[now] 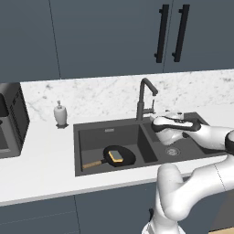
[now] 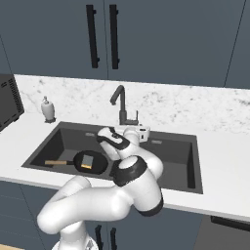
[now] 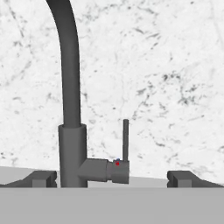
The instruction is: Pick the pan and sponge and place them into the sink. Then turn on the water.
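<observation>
Your round black frying pan [image 1: 119, 156] with the light wooden handle lies in the left basin of the dark grey double sink [image 1: 91, 137], the small yellow sponge [image 1: 118, 156] resting inside it. Your tool [image 3: 112, 179] stands wide and empty (fingertips [image 3: 41, 178] flanking the view), facing the dark angular faucet [image 3: 72, 131] and its upright lever [image 3: 125, 140] near the white marble worktop [image 1: 41, 155].

1. A white soap dispenser [image 1: 60, 114] stood upright on the white counter [image 1: 41, 155], left of the basin and near the marble backsplash [image 1: 100, 93].
2. A dark appliance [image 1: 11, 119] sat at the counter's far left.
3. Two black vertical handles [image 1: 171, 33] hung side by side on the blue-grey upper cabinets [image 1: 100, 32].
</observation>
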